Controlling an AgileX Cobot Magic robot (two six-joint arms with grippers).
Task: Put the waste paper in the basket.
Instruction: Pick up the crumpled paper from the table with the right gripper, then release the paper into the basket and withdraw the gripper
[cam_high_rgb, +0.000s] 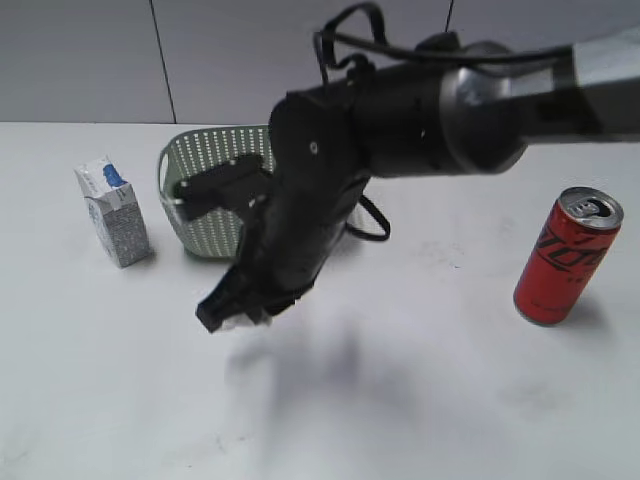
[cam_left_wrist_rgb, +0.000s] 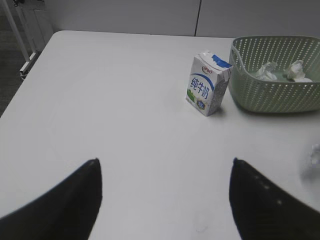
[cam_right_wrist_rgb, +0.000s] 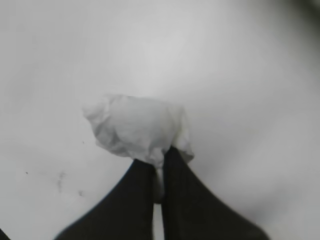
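Now, right gripper (cam_right_wrist_rgb: 157, 172): fingers pressed together on a crumpled paper wad (cam_right_wrist_rgb: 137, 130), pinching its near edge; the wad bulges beyond the tips toward 12 o'clock in the right wrist view.
Right arm (cam_high_rgb: 400, 120): reaches across from the 2 o'clock corner of the exterior view, gripper tip (cam_high_rgb: 232, 310) pointing down toward 7 o'clock, above the table (cam_high_rgb: 400, 400), with a blurred shadow below it.
Wad in exterior view: only a white scrap shows at the tip, mostly hidden by the black fingers.
Basket (cam_high_rgb: 205, 170): pale green, perforated, at 11 o'clock from the gripper tip, partly hidden behind the arm.
Basket contents: two crumpled papers (cam_left_wrist_rgb: 267, 71) lie inside, side by side, seen in the left wrist view.
Left gripper (cam_left_wrist_rgb: 162, 200): fingers wide apart, nothing between them, low at 6 o'clock of its own view.
Milk carton (cam_left_wrist_rgb: 207, 84): upright, just beside the basket, at its 9 o'clock in both the left wrist and exterior views.
Can (cam_high_rgb: 567, 257): red, upright, at 3 o'clock of the exterior view, well apart from the basket.
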